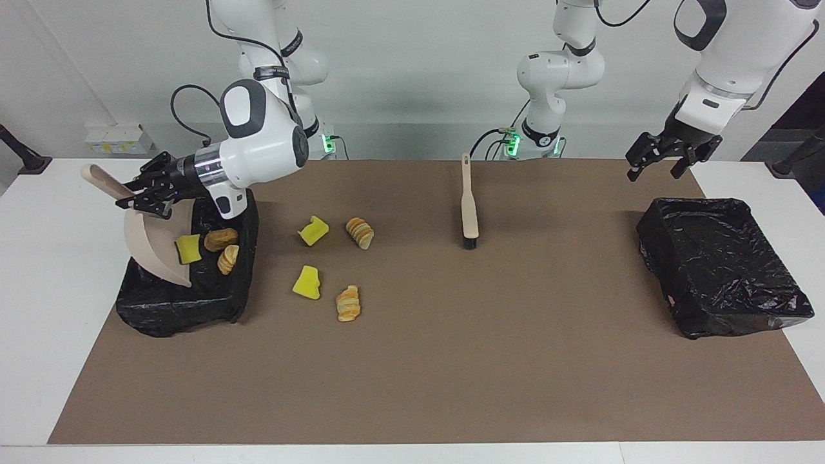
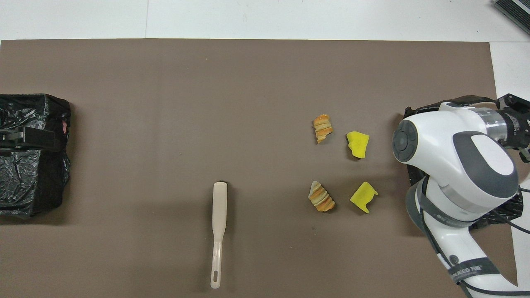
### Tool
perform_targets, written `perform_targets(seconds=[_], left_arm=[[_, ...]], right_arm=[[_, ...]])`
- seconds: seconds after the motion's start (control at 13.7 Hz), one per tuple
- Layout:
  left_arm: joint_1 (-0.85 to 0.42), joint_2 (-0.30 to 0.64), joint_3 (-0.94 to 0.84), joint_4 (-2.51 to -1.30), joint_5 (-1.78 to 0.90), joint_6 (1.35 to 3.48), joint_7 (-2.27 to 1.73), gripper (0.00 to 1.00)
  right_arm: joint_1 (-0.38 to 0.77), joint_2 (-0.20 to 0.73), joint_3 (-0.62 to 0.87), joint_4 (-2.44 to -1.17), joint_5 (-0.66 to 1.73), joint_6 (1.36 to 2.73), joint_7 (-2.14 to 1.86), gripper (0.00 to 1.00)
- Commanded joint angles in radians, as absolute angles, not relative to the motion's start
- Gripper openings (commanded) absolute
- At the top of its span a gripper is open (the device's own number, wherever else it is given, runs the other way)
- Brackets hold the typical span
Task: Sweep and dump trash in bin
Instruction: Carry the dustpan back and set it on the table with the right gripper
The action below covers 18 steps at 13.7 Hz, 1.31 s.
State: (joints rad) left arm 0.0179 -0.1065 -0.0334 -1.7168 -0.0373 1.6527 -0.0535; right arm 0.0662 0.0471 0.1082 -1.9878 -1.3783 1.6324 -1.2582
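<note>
Table (image 1: 412,386) carries two black bins. Bin (image 1: 187,303) at the right arm's end: right claw (image 1: 145,193) clamps tilted dustpan (image 1: 151,248) over it, two trash pieces (image 1: 222,240) inside, a yellow one still on the dustpan. Four pieces (image 1: 307,282) lie beside it. Left claw (image 1: 664,161) hangs wide over the table near the other bin (image 1: 722,270).

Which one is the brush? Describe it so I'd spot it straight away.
On the brown mat, look near the middle, between the two black-lined bins. The brush lies alone there, a slim beige stick with dark bristles at one end, unlike the chunky yellow and orange scraps nearby.
</note>
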Motion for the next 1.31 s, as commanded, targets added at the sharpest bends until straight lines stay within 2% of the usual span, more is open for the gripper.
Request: perform_targets(seconds=[0.0,0.29,0.58,0.8,0.95,1.24], left_arm=[[0.023,-0.097,-0.038,-1.689,-0.028,1.625,-0.025,1.0],[0.026,-0.098,-0.038,-1.689,-0.026,1.624,-0.021,1.0],[0.025,-0.1,-0.038,-1.692,-0.026,1.62,-0.021,1.0],[0.026,-0.1,-0.037,-1.692,-0.026,1.618,-0.018,1.0],[0.025,-0.1,-0.037,-1.693,-0.026,1.617,-0.02,1.0],[0.047,-0.104,-0.04,-1.698,-0.026,1.615,-0.018,1.0]], right_arm=[[0.081,0.038,0.11,-1.987,-1.497,1.653,-1.241,0.0],[0.066,0.045,0.11,-1.982,-1.345,1.609,-1.247,0.0],[0.083,0.025,0.138,-1.898,-1.307,1.572,-1.282,0.0],[0.087,0.046,0.152,-1.795,-1.166,1.569,-1.197,0.0],[0.107,0.073,0.155,-1.754,-1.134,1.565,-1.151,0.0],[0.133,0.199,0.156,-1.547,-0.852,1.519,-0.95,0.0]])
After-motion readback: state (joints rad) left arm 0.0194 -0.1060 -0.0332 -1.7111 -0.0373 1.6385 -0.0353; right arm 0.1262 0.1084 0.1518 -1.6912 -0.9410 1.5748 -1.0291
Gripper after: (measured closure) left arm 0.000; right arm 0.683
